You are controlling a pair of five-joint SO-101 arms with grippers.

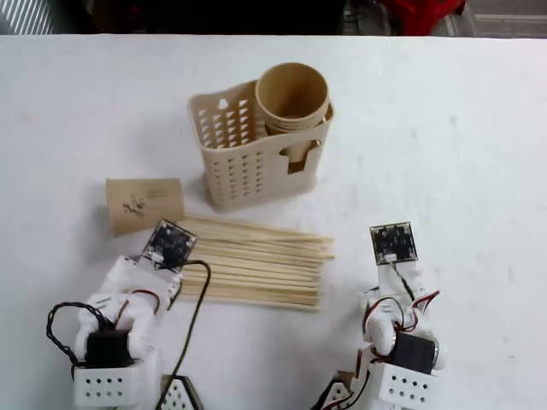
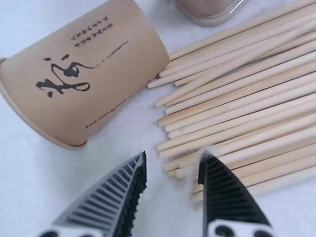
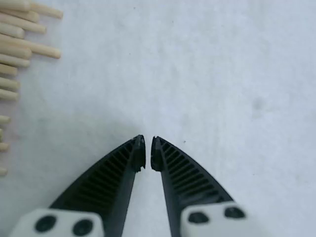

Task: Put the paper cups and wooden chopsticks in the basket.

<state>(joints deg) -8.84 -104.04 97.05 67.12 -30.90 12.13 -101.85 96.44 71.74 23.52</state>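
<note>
A beige slotted basket (image 1: 248,162) stands at the table's middle back, with stacked paper cups (image 1: 292,94) upright in its right side. Another paper cup (image 1: 144,203) (image 2: 84,74) lies on its side to the basket's front left. A pile of wooden chopsticks (image 1: 256,260) (image 2: 237,98) lies flat in front of the basket. My left gripper (image 2: 173,163) is open just above the table, at the chopsticks' left ends and close to the lying cup, holding nothing. My right gripper (image 3: 148,145) is shut and empty over bare table, right of the chopstick tips (image 3: 29,49).
The left arm (image 1: 120,333) sits at the front left and the right arm (image 1: 397,333) at the front right. The white table (image 1: 444,154) has free room to the right of the basket. The basket's base (image 2: 210,10) lies beyond the cup.
</note>
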